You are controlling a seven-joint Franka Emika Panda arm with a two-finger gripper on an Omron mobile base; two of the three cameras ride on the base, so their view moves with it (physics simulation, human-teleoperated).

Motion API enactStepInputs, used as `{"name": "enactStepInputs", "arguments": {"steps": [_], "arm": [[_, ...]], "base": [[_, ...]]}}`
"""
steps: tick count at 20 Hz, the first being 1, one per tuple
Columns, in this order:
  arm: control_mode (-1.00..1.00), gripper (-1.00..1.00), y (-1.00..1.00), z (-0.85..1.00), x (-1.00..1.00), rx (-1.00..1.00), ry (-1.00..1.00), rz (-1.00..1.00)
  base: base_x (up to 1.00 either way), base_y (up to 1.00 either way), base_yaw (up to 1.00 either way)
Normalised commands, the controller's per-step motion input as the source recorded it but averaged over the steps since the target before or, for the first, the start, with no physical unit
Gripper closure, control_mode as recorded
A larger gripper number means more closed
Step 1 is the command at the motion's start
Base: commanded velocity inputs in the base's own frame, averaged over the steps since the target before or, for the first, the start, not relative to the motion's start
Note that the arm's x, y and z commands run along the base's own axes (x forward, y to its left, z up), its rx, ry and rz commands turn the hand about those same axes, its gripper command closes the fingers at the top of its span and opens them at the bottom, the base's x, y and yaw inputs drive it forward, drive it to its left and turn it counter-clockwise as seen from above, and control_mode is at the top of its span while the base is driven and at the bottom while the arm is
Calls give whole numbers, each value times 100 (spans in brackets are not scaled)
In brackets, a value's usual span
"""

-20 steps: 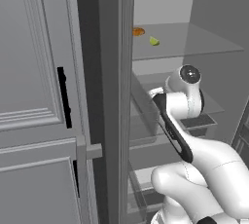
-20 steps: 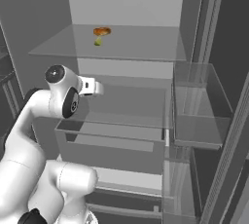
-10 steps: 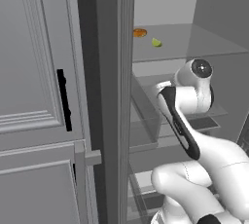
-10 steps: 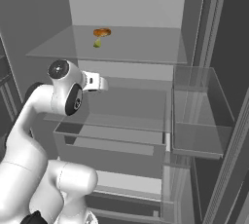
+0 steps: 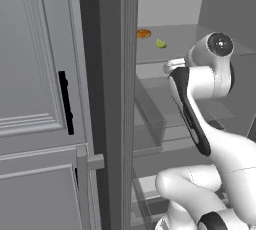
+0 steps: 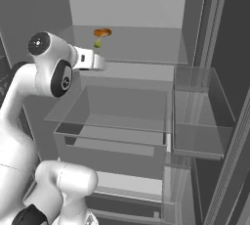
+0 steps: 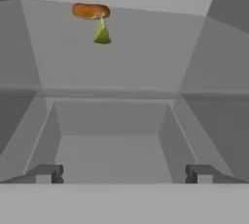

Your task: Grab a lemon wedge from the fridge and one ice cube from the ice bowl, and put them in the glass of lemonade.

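Because the lemon wedge [image 7: 101, 32] was still to be fetched, the fridge [image 5: 107, 99] stood with its door swung wide, leaving the pale interior and the glass shelf [image 6: 141, 48] reachable. The wedge lay around the middle of that upper shelf, just in front of an orange oblong item [image 7: 91, 10] with a gap between them. The gripper [image 7: 124, 173] was pointed into the compartment at shelf level, its jaws spread fully apart and nothing between them, presumably so the small wedge could be straddled. It was still well short of the wedge, and a clear bin [image 6: 201, 114] hung on the right door.
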Motion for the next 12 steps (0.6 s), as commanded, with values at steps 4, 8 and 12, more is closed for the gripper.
{"name": "enactStepInputs", "arguments": {"steps": [4,8,12], "arm": [[-100,-100,-16,100,-5,12,-3,2],[-100,-100,0,27,24,5,14,8],[-100,-100,0,-1,38,1,-9,0]], "base": [[0,0,0],[0,0,0],[0,0,0]]}}
